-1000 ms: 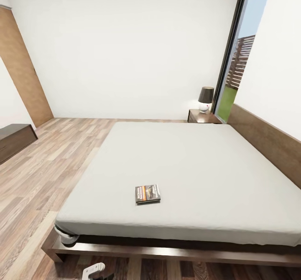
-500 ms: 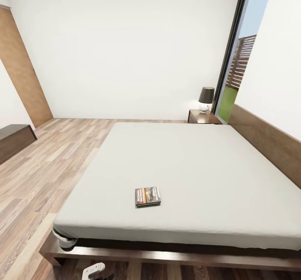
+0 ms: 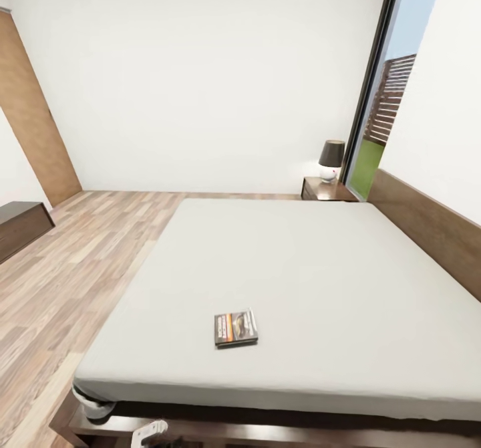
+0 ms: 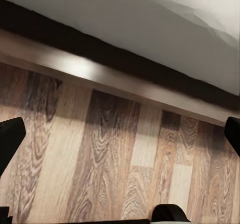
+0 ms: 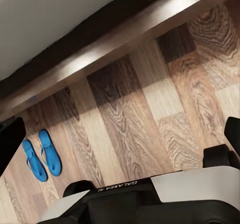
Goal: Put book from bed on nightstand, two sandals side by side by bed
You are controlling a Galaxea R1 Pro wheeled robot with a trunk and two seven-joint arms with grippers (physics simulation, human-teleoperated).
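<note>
Grey mattress fills much of the lower half of the head view, laid on the bed (image 3: pixel 321 281), whose dark brown frame is cut off along the lower edge. The book (image 3: pixel 236 327) lies flat on the mattress near the foot end, left of centre, well apart from the headboard (image 3: pixel 427 231) on the right. Its cover shows a dark picture with an orange band; the lettering is too small to read. At the far corner beside the bed head stands a nightstand (image 3: pixel 325 190), partly hidden behind the mattress, bearing a lamp (image 3: pixel 331 160) with a dark shade. A tall black-framed window (image 3: pixel 384 93) rises just right of it. On the left, a tan sliding door (image 3: pixel 33 127) and the end of a long low dark cabinet (image 3: pixel 20 224) are both cropped by the picture edge.

White letters reading "GALAXEA" show on the dark robot body in the right wrist view. There the right gripper (image 5: pixel 122 134) has its black fingertips far apart at opposite edges, holding nothing, above the wood-plank floor (image 5: pixel 165 98). The two sandals (image 5: pixel 42 155), bright blue, lie side by side on that floor near the bed frame.

The left gripper (image 4: pixel 122 134) is likewise spread wide and empty over the planks, facing the bed frame and the mattress edge.
</note>
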